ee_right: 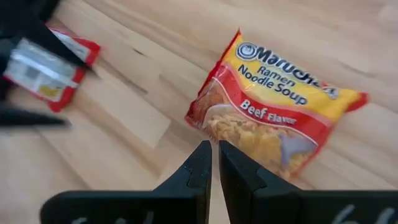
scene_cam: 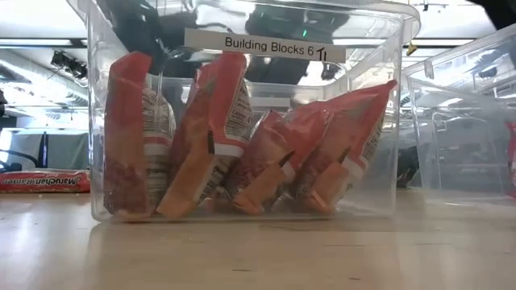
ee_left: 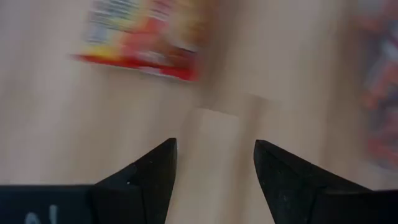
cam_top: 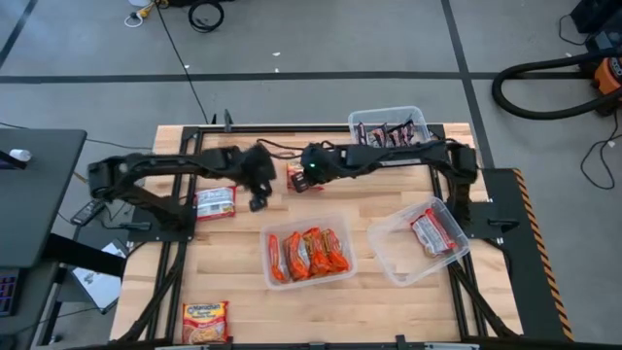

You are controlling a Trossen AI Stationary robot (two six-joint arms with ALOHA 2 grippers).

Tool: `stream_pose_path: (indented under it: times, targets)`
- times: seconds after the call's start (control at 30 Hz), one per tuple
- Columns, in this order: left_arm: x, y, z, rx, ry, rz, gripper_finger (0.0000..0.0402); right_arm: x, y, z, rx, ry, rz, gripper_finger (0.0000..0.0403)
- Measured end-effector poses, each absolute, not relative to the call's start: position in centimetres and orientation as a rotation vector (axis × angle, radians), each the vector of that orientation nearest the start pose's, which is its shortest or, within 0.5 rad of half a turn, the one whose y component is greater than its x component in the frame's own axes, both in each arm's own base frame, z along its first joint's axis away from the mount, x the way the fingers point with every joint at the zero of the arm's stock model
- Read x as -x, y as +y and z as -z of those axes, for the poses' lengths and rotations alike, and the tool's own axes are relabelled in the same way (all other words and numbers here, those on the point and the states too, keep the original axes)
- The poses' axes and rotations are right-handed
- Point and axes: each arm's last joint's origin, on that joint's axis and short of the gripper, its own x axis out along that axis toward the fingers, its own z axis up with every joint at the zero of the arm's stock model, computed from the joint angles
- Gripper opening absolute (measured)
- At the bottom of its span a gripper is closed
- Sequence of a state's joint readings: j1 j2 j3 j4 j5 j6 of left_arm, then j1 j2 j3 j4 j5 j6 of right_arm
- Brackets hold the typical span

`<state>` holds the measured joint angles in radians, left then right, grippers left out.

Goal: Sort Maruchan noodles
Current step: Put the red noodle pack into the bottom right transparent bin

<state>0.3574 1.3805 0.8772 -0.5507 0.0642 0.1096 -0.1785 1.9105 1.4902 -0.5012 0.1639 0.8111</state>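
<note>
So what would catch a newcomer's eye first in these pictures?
Probably the clear bin at the table's centre, packed with orange-red Maruchan packets standing on edge. Behind it, the two dark arms meet over the table, the left pincer open and the right pincer shut above a yellow-red Beef Flavor packet.

Yellow-red beef packet (ee_right: pixel 273 109) (orange-red others (cam_top: pixel 308 253)).

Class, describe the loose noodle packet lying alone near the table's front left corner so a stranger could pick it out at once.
Start at the wooden table in the high view and go to its front left corner, well away from the clear bins. A single yellow-and-red packet lies flat there. Unlike the other loose packets up near the two grippers, it sits alone.
</note>
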Motion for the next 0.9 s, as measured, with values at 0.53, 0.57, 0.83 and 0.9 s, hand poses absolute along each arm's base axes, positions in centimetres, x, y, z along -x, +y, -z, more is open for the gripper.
stream_pose_path:
  times: [0.53,0.57,0.83,0.9]
  targets:
    - [-16.0,12.3,-28.6,0.212,0.753,-0.574,0.0217,-40.0,-9.2,-17.2,-0.797,1.037,0.823,0.0008]
    - [-15.9,12.2,-28.7,0.210,0.746,-0.575,0.0217,-39.3,-9.0,-17.5,-0.774,1.081,0.861,0.0009]
    - [-15.7,12.1,-28.9,0.203,0.744,-0.578,0.0217,-36.0,-8.5,-21.6,-0.649,1.173,0.939,0.0013]
    - [-15.6,12.1,-28.9,0.199,0.741,-0.587,0.0217,-37.0,-8.7,-22.5,-0.649,1.040,0.871,0.0016]
